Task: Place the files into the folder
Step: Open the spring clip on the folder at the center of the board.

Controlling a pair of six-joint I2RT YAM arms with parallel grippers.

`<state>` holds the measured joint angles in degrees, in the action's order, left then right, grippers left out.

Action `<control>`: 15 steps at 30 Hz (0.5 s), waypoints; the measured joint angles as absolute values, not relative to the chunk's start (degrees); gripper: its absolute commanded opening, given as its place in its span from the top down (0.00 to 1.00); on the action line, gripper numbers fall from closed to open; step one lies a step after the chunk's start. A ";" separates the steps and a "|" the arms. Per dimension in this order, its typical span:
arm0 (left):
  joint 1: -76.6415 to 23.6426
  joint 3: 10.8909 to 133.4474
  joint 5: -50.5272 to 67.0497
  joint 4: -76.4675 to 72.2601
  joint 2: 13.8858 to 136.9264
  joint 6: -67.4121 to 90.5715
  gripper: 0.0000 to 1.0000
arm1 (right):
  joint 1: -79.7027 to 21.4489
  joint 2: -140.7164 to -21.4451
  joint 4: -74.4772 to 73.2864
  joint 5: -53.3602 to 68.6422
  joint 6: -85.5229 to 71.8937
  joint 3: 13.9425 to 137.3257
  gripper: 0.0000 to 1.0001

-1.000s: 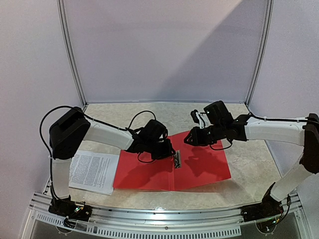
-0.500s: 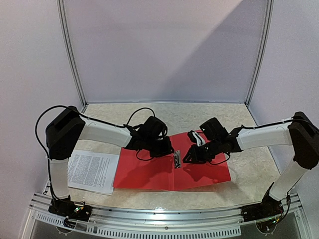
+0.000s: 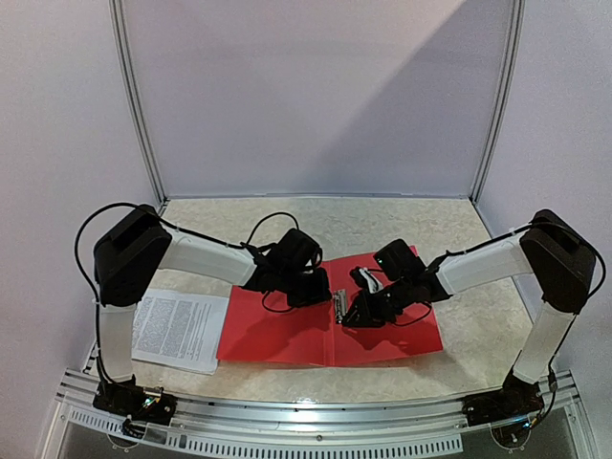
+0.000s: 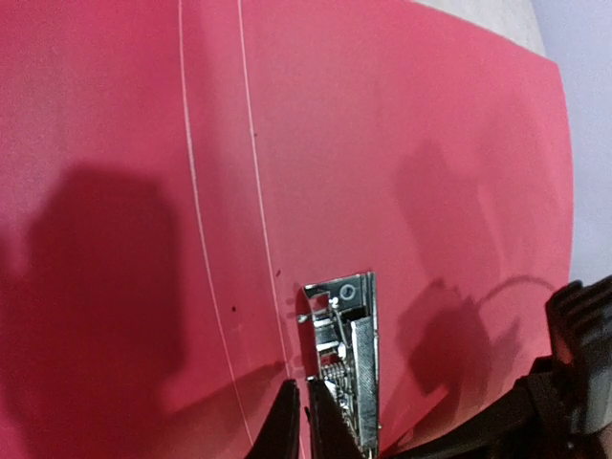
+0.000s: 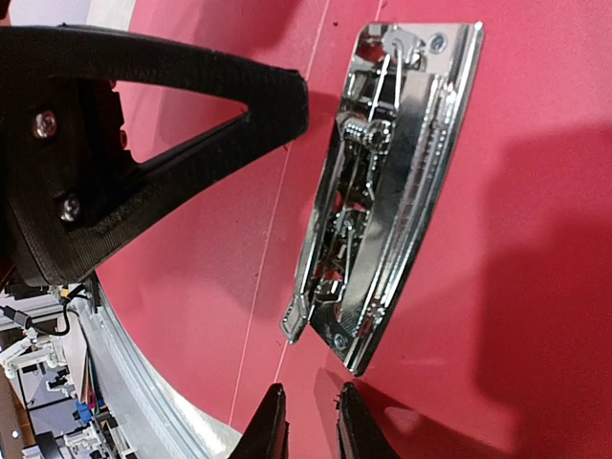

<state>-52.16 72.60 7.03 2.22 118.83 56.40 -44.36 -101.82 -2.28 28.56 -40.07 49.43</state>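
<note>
Your left fingers [image 4: 282,430]: pressed together, only a hairline slit between the tips, set low at the fold of the open folder [image 4: 411,143]. The metal clip [image 4: 346,354] lies just right of those tips. You cannot tell from the wrist view whether they touch it. Your right fingers [image 5: 268,430]: parted a little, with only a narrow strip of red cover showing between them. The clip sits just ahead of them, running off to their right, shiny and flat on the cover. Beyond the clip from the right fingers, one left finger hangs close over the red. From above, both sets of fingers meet over the folder's middle, one on either side of the clip. The folder lies open and flat on the bench [image 3: 316,225]. The files [image 3: 177,330] rest on the bench well to the left of your left fingers, past the folder's left edge and outside it.
</note>
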 measured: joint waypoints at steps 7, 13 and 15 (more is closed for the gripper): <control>-52.16 72.40 7.40 2.00 119.24 56.55 0.99 | -44.36 -103.39 -0.36 29.80 -40.97 49.47 0.82; -52.16 72.20 7.94 1.93 119.28 56.62 0.99 | -44.36 -104.84 2.28 30.20 -42.46 49.60 0.83; -52.16 72.20 8.16 1.89 119.28 56.62 0.99 | -44.38 -105.38 3.07 30.17 -42.85 49.71 0.84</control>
<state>-52.16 72.20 8.16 1.89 119.28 56.62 -44.38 -105.38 3.07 30.17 -42.85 49.71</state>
